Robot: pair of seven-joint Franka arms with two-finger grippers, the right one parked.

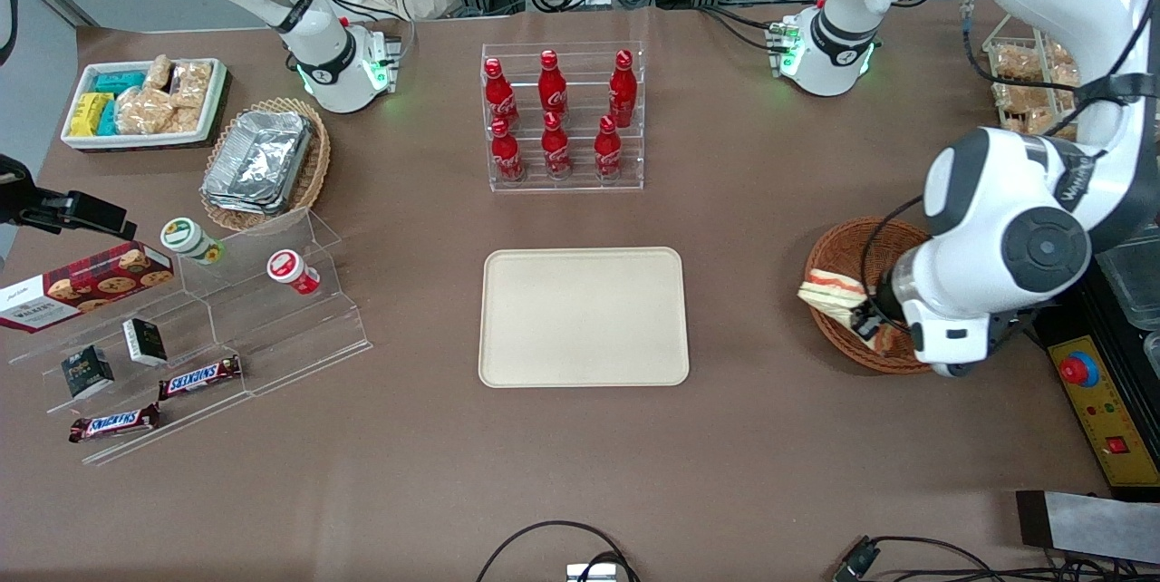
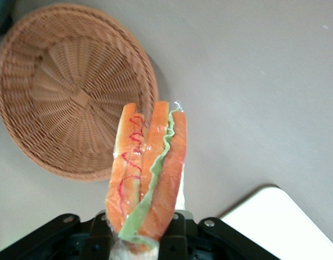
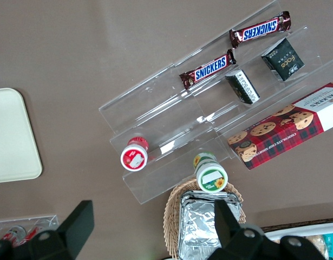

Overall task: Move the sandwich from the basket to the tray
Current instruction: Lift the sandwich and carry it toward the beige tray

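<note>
Wicker basket [image 2: 74,89] below – gripper [image 2: 139,235] clamps sandwich [image 2: 147,176].

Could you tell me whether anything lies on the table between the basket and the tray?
Nothing: the front view shows bare brown table between the basket and tray. The gripper holds the sandwich above the basket's edge.

Gripper [image 2: 139,238]: black matt plastic fingers clamped on sandwich [image 2: 147,179], held above the basket's edge. Sandwich wrapped in clear glossy film. Basket [image 2: 63,81]: reddish-brown woven wicker, rough ribbed weave. Tray [image 1: 584,316]: cream plastic, smooth, matt. Table [image 1: 725,455]: brown matt covering, smooth. Left arm shell [image 1: 1006,237]: glossy white plastic, dark grey joint caps.
</note>
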